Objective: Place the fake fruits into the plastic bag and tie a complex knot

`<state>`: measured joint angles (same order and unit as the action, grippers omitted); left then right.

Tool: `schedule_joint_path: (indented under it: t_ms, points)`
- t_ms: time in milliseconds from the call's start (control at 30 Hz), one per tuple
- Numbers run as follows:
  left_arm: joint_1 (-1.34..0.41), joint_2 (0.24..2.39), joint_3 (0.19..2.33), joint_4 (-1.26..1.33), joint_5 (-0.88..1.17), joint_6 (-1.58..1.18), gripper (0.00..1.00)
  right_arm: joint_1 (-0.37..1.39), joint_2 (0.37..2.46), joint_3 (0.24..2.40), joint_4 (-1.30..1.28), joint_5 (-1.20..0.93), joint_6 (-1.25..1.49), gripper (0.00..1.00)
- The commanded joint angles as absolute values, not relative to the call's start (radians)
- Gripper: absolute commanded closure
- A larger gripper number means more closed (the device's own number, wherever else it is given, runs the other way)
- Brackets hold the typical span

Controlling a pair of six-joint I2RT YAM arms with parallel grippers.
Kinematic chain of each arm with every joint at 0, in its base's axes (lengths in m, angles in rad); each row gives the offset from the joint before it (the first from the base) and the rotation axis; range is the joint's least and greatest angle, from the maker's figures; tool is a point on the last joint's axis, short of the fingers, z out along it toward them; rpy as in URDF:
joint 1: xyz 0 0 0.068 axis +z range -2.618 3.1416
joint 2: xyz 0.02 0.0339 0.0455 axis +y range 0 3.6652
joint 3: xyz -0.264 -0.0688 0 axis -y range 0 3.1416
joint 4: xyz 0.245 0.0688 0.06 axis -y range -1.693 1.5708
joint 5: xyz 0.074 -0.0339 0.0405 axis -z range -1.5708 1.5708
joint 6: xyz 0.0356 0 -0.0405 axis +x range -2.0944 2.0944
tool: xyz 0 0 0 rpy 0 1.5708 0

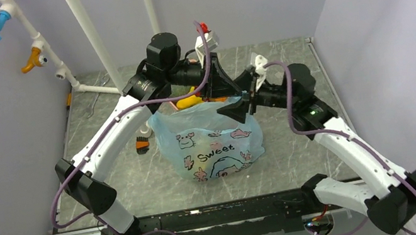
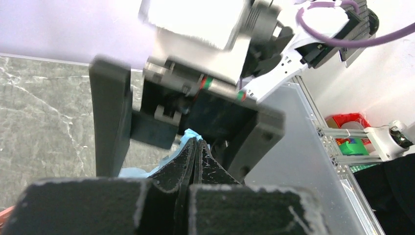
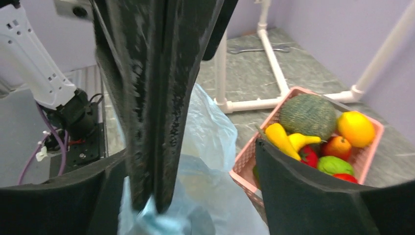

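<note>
The light-blue plastic bag [image 1: 210, 146] printed "Sweet" stands bulging mid-table. My left gripper [image 2: 196, 142] is shut on a bunched strip of the bag's plastic [image 2: 188, 134] above its top. My right gripper [image 3: 191, 161] is open, and its fingers [image 2: 110, 117] straddle the left gripper's shut fingers [image 3: 156, 98] without touching the bag [image 3: 210, 137]. Both grippers meet over the bag's far edge, left gripper [image 1: 228, 95] and right gripper [image 1: 231, 110]. The fake fruits lie in the pink basket [image 3: 244, 164] behind the bag: melon [image 3: 307, 115], bananas [image 3: 286, 141], orange [image 3: 356, 128], lime [image 3: 335, 165]. No knot is in view.
White pipe frame [image 1: 92, 41] rises at the back left, with its foot running along the table [image 3: 274, 58]. A small orange-and-black object [image 1: 142, 143] lies left of the bag. Walls close in on both sides. The metal rail [image 1: 209, 216] runs along the near edge.
</note>
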<state>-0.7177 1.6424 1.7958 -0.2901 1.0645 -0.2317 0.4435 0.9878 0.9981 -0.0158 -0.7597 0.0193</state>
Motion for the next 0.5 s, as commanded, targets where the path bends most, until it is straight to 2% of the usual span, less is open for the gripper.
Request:
schedule_joint_path:
  t_ms: [0, 100, 133, 167, 200, 333, 367, 433, 467]
  points:
    - [-0.717, 1.624, 1.846, -0.211, 1.127, -0.264, 1.0, 0.497, 1.016, 0.918, 0.248, -0.776, 0.036, 0.3]
    - [-0.708, 1.603, 1.835, -0.193, 1.116, -0.268, 1.0, 0.501, 1.025, 0.86, 0.282, -0.779, 0.018, 0.53]
    - [-0.699, 1.588, 1.827, -0.178, 1.101, -0.274, 1.0, 0.502, 1.022, 0.84, 0.281, -0.781, 0.011, 0.65]
    - [-0.683, 1.573, 1.816, -0.158, 1.087, -0.282, 1.0, 0.502, 1.016, 0.817, 0.276, -0.784, -0.014, 0.84]
    - [-0.668, 1.556, 1.805, -0.14, 1.067, -0.291, 1.0, 0.503, 1.006, 0.783, 0.27, -0.777, -0.034, 0.98]
    - [-0.614, 1.501, 1.787, -0.179, 0.988, -0.206, 1.0, 0.502, 0.97, 0.734, 0.221, -0.772, -0.063, 1.0]
    - [-0.611, 1.479, 1.763, -0.206, 0.973, -0.155, 0.93, 0.502, 0.965, 0.735, 0.215, -0.77, -0.05, 1.0]
    - [-0.614, 1.42, 1.676, -0.295, 0.962, 0.008, 0.47, 0.502, 0.96, 0.744, 0.211, -0.763, -0.034, 1.0]
    - [-0.616, 1.388, 1.619, -0.346, 0.925, 0.103, 0.32, 0.501, 0.961, 0.749, 0.209, -0.755, -0.027, 1.0]
